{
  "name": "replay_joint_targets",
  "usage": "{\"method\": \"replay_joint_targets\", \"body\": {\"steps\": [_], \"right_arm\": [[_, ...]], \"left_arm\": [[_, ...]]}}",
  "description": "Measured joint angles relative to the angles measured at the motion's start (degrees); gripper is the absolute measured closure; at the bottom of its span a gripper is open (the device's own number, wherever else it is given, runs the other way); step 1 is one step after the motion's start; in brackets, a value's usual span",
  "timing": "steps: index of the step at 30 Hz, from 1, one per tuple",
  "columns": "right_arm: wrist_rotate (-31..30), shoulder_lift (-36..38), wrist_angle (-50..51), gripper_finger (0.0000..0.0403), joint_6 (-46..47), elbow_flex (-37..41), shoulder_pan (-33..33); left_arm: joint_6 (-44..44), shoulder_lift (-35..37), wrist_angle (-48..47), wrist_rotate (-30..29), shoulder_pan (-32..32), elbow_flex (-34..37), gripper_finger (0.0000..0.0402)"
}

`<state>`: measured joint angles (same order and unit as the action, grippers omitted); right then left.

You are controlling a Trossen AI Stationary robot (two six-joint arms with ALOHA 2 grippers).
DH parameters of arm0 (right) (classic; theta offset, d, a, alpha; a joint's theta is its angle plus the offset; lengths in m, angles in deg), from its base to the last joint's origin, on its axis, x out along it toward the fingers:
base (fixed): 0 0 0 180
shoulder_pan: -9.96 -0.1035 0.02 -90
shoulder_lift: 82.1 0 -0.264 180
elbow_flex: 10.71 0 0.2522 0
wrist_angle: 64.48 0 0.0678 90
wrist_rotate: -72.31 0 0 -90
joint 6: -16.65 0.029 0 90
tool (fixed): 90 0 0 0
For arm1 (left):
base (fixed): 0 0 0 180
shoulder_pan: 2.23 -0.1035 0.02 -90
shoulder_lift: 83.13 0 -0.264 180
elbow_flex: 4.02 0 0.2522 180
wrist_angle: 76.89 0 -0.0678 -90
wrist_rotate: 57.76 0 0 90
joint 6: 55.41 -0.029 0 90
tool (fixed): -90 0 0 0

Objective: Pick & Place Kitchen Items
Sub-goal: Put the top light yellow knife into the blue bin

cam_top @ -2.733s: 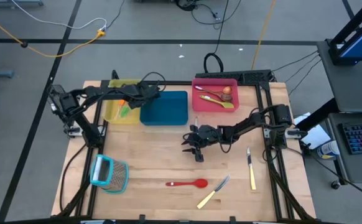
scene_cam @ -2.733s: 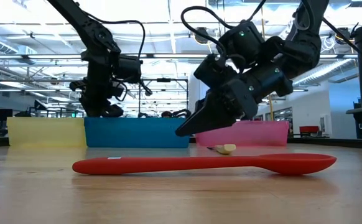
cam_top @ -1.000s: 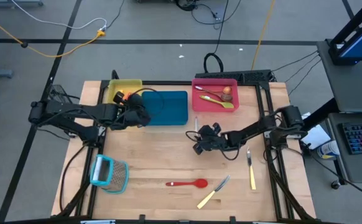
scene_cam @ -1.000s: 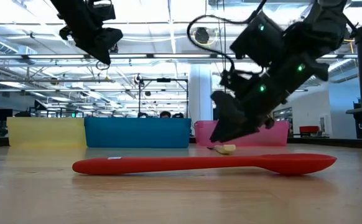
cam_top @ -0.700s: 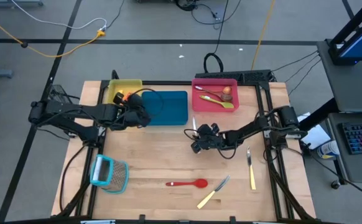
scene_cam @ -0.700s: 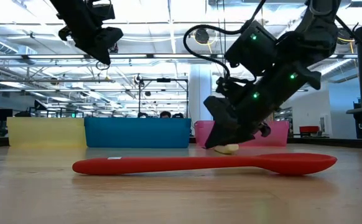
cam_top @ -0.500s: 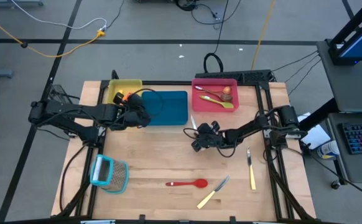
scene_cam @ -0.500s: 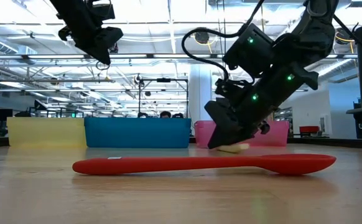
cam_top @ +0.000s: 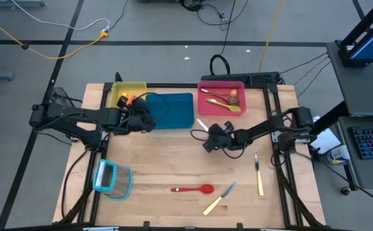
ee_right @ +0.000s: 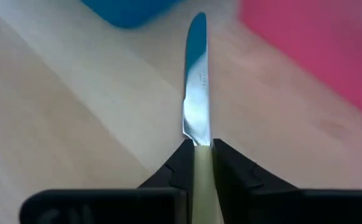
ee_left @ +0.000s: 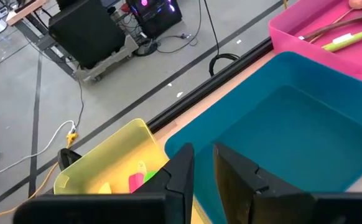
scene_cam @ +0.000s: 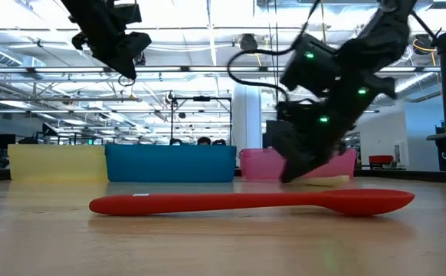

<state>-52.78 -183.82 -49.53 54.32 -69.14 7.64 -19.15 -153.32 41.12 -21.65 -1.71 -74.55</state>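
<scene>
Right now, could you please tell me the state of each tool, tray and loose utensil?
Right tool: shut on knife.
Left tool: nearly shut, empty, above blue tray.
Blue tray: empty.
Pink tray: holds utensils.
Yellow tray: holds small coloured pieces.
Red spoon: lying on table.

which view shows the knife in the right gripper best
The right wrist view: the knife fills the frame, its cream handle clamped between the right gripper fingers, blade pointing out. The high view shows only a small sliver, the low view a blurred cream bit behind the arm, the left wrist view nothing.
</scene>
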Motion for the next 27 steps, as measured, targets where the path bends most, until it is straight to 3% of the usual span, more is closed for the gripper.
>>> {"method": "replay_joint_targets", "body": {"steps": [9, 15, 19, 27], "right_arm": [[-7.4, 14.6, 7.8, 0.0372, -2.9, 0.2, -0.3], [-11.6, 21.1, 2.5, 0.0372, -8.7, 0.2, -1.8], [-10.8, 22.1, -5.4, 0.0371, -15.5, 0.2, -2.6], [-0.2, 21.1, -22.9, 0.0372, -30.5, 0.1, -2.2]], "left_arm": [[-0.1, 0.0, -0.1, 0.0, 1.1, 0.0, 0.0334], [0.1, 0.0, -0.1, 0.0, 2.5, 0.0, 0.0334], [1.2, 0.0, -0.1, 0.0, 4.2, 0.0, 0.0334], [5.0, 0.0, 0.0, 0.0, 9.7, 0.0, 0.0334]]}}
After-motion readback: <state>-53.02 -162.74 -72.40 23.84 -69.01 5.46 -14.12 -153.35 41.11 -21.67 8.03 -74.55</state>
